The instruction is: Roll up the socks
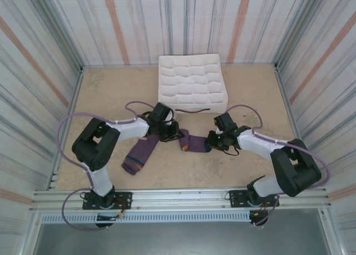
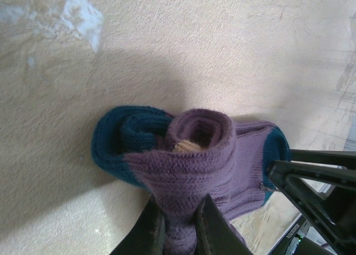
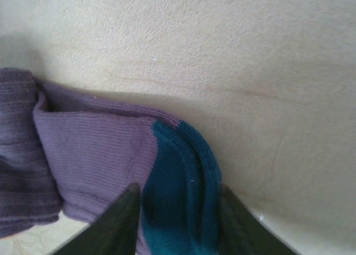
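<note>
Left wrist view showed the left gripper (image 2: 179, 211) clamped on the half-rolled purple sock (image 2: 192, 155); the right gripper (image 3: 178, 196) was closing on its teal heel (image 3: 179, 166); a second sock (image 1: 139, 155) lay flat

Two purple knitted fabric socks with teal patches: a flat sock (image 1: 135, 156) lower left of centre and a partly rolled sock (image 1: 192, 143) at centre. One white fabric grid-compartment box (image 1: 192, 82) at upper centre. Two black two-finger grippers: the left gripper (image 1: 177, 135) and the right gripper (image 1: 208, 144).
</note>
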